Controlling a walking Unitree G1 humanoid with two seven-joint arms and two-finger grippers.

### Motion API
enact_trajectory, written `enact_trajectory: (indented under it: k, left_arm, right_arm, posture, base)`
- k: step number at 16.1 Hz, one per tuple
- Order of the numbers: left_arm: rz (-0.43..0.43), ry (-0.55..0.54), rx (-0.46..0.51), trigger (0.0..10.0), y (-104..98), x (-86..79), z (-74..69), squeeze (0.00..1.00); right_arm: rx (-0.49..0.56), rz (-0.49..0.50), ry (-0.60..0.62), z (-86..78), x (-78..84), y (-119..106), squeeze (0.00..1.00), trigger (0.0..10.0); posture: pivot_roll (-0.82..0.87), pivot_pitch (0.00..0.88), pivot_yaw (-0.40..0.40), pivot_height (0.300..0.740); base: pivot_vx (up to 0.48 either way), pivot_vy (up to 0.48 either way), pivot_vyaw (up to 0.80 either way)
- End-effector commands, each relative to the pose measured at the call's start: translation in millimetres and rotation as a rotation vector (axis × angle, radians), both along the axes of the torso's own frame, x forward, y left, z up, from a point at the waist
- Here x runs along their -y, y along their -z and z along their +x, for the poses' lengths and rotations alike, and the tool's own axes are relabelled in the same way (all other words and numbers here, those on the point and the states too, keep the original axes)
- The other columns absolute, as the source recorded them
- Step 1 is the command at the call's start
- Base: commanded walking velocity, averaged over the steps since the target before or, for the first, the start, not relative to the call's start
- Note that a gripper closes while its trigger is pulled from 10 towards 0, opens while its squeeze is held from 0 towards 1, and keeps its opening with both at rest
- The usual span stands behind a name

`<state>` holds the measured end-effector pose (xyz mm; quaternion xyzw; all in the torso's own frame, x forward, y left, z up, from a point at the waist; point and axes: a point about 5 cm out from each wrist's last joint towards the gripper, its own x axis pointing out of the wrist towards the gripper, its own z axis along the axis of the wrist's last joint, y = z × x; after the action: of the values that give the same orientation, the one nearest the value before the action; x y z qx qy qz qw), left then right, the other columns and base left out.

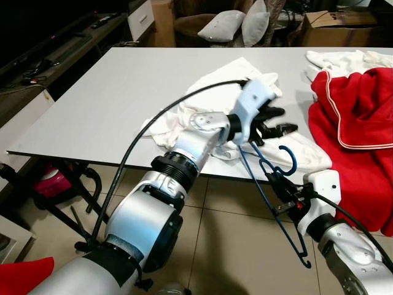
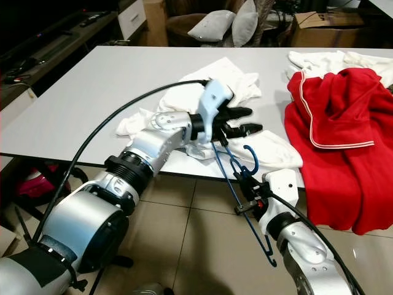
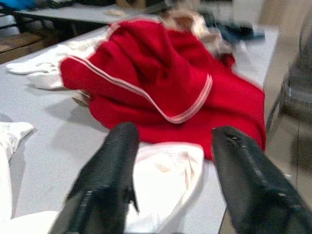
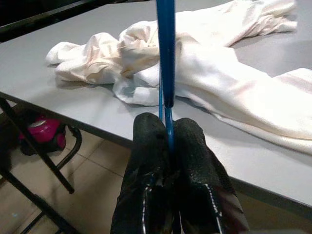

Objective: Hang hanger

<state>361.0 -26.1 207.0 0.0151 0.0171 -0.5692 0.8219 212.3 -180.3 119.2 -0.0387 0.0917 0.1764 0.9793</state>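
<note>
A blue wire hanger (image 1: pixel 281 212) hangs just off the front edge of the white table (image 1: pixel 110 92), its hook (image 1: pixel 288 158) pointing up. My right gripper (image 1: pixel 279 187) is shut on the hanger's wire below the table edge; the right wrist view shows both fingers (image 4: pixel 148 146) pinching the blue wire (image 4: pixel 165 48). My left gripper (image 1: pixel 277 123) reaches over the crumpled white garment (image 1: pixel 215 92) on the table, just above the hanger's top. It is open, with its fingers (image 3: pixel 109 175) spread wide and nothing between them.
A red garment (image 1: pixel 359 123) with white trim lies on the table's right side and drapes over the edge. Folding table legs (image 1: pixel 67 190) and a pink object (image 1: pixel 46 181) are under the table. Cushions (image 1: pixel 224 24) and a cardboard box (image 1: pixel 334 24) sit beyond it.
</note>
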Motion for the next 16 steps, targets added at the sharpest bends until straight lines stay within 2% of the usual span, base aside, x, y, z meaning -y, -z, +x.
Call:
enact_trajectory:
  k: [1, 2, 3, 5, 6, 7, 8, 9, 10, 12, 14, 16]
  left_arm:
    - [-0.049, -0.03, -0.033, 10.0, -6, -6.3, 5.1, 1.0]
    - [-0.047, -0.083, -0.015, 10.0, -8, -15.9, 10.8, 0.87]
    - [-0.036, -0.154, 0.016, 10.0, -10, -27.4, 17.4, 0.0]
    - [0.031, -0.283, 0.085, 10.0, -10, -56.3, 28.8, 0.0]
    - [0.152, -0.333, 0.143, 10.0, 1, -79.4, 32.3, 0.0]
    - [0.196, -0.35, 0.152, 10.0, 7, -88.1, 32.8, 0.0]
    - [0.285, -0.378, 0.162, 10.0, 21, -105.0, 32.5, 0.0]
    - [0.347, -0.386, 0.164, 10.0, 32, -114.5, 30.9, 0.0]
    - [0.374, -0.386, 0.157, 10.0, 38, -118.5, 29.7, 0.0]
    - [0.465, -0.343, 0.104, 10.0, 68, -128.6, 19.2, 0.0]
    - [0.487, -0.356, 0.088, 10.0, 87, -126.4, 11.6, 0.0]
    - [0.541, -0.393, 0.113, 10.0, 97, -128.2, 9.3, 0.0]
  right_arm:
    - [-0.006, 0.003, 0.015, 1.8, 5.0, -1, 0.0, 10.0]
    - [-0.002, -0.005, 0.038, 2.6, 10.5, -2, 0.0, 10.0]
    - [0.001, -0.014, 0.063, 3.0, 16.7, -3, 0.0, 10.0]
    - [-0.004, -0.037, 0.105, 0.1, 31.2, -6, 0.0, 10.0]
    - [-0.032, -0.081, 0.15, -4.6, 47.4, -5, 0.0, 10.0]
    - [-0.039, -0.097, 0.171, -6.4, 54.4, -5, 0.0, 10.0]
    - [-0.047, -0.127, 0.211, -10.2, 68.2, -6, 0.0, 10.0]
    - [-0.041, -0.136, 0.229, -12.4, 74.6, -9, 0.0, 10.0]
    - [-0.035, -0.135, 0.232, -13.2, 76.6, -11, 0.0, 10.0]
    - [0.001, -0.112, 0.217, -15.1, 77.2, -19, 0.0, 10.0]
    - [0.022, -0.088, 0.148, -15.0, 64.0, -22, 0.0, 10.0]
    - [0.032, -0.062, 0.104, -16.3, 53.0, -23, 0.0, 10.0]
  posture:
    - [0.01, 0.0, 0.108, 0.74]
    - [0.01, 0.0, 0.107, 0.74]
    - [0.01, 0.0, 0.108, 0.74]
    - [0.01, 0.0, 0.112, 0.74]
    - [0.0, 0.0, 0.113, 0.74]
    - [0.0, 0.0, 0.115, 0.74]
    - [0.0, 0.0, 0.118, 0.74]
    - [-0.01, 0.0, 0.12, 0.74]
    - [-0.01, 0.0, 0.12, 0.74]
    - [-0.02, 0.0, 0.119, 0.74]
    - [-0.03, 0.0, 0.119, 0.74]
    - [-0.02, 0.0, 0.124, 0.74]
  base:
    - [0.0, 0.0, 0.0]
    - [0.0, 0.0, 0.0]
    - [0.0, 0.0, 0.0]
    - [0.0, 0.0, 0.0]
    - [0.0, 0.0, 0.0]
    - [0.0, 0.0, 0.0]
    - [0.0, 0.0, 0.0]
    - [0.0, 0.0, 0.0]
    - [0.0, 0.0, 0.0]
    - [0.0, 0.0, 0.0]
    - [0.0, 0.0, 0.0]
    - [0.0, 0.0, 0.0]
